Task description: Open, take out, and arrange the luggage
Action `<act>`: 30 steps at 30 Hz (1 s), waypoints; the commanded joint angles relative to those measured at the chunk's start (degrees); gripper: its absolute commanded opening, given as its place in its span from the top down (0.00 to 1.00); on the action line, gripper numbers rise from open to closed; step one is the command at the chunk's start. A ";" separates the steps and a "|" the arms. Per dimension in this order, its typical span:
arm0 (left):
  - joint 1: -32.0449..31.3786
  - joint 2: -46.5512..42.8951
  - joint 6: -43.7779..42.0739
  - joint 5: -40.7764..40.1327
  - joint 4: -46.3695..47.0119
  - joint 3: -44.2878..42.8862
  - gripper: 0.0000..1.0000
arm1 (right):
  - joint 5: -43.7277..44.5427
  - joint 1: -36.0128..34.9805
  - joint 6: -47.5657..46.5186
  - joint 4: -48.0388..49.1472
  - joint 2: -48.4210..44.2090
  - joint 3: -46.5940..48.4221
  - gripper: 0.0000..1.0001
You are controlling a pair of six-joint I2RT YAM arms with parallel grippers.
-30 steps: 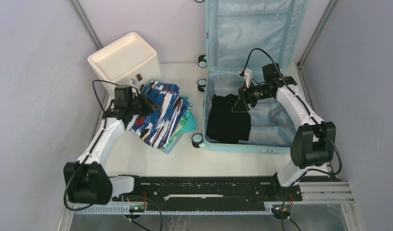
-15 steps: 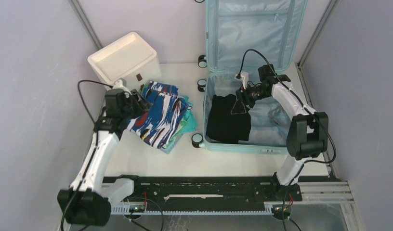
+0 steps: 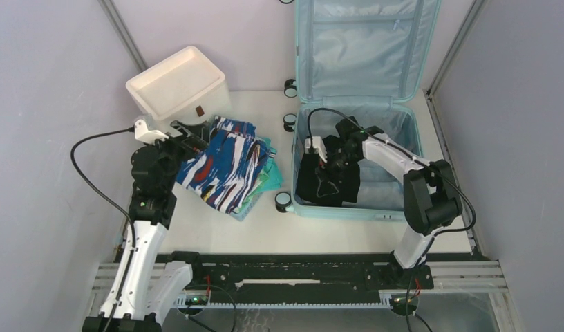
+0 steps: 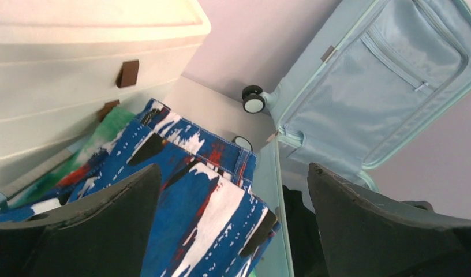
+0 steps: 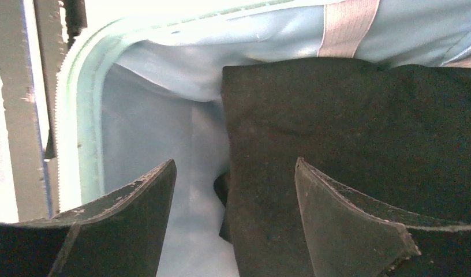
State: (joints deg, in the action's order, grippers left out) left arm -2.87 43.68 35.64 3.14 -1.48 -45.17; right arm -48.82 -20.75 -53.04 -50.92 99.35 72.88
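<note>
- We log the large light-blue hard-shell suitcase (image 3: pixel 362 48), open.
- The folded black cloth garment (image 5: pixel 366 127) lies just beneath our right gripper (image 5: pixel 236 167), released.
- Our left gripper (image 4: pixel 233 170), released, is farther off.

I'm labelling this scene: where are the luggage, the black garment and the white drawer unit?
luggage (image 3: pixel 362 55): top external view, lining of the raised lid.
black garment (image 3: pixel 348 190): top external view, its near right corner.
white drawer unit (image 3: pixel 172 79): top external view, its top surface.
</note>
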 commanded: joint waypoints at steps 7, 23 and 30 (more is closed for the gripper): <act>0.15 -8.42 5.62 4.26 2.22 6.15 0.00 | 16.68 -8.67 12.74 22.66 -1.81 -7.91 0.18; -1.31 -14.59 11.92 11.85 2.15 9.80 0.01 | 29.70 -12.13 18.90 26.14 -1.30 -9.54 0.76; -8.41 -14.44 14.63 11.90 2.48 11.14 0.04 | 20.58 -5.10 21.96 23.96 -6.26 -8.88 1.00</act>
State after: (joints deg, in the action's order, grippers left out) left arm -6.48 28.86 47.68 14.20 -0.93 -35.35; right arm -22.20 -30.02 -34.48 -24.38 97.91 63.72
